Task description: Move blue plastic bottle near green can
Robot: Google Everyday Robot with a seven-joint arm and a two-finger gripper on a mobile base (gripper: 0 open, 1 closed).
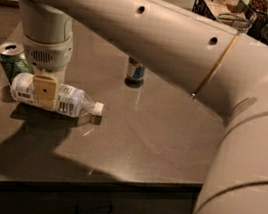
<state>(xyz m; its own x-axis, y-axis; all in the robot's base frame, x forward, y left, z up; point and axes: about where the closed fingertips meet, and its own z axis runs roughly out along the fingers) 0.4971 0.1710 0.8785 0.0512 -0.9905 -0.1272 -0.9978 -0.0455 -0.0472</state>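
The blue plastic bottle point(72, 102) lies on its side at the left of the dark table point(150, 132), with its white cap pointing right. Its base end sits right beside the green can point(12, 61), which stands upright at the table's left edge. My gripper point(45, 94) comes down from above and is opening across the bottle's middle. One tan finger point(44, 90) shows in front of the label; the other finger is hidden behind the bottle. The bottle is at or just above the tabletop.
A slim blue-silver can point(135, 72) stands further back at the table's middle, partly hidden by my arm. My big arm spans the upper view. A wire basket point(215, 4) is at the back right. Drawers point(83, 205) run under the front edge.
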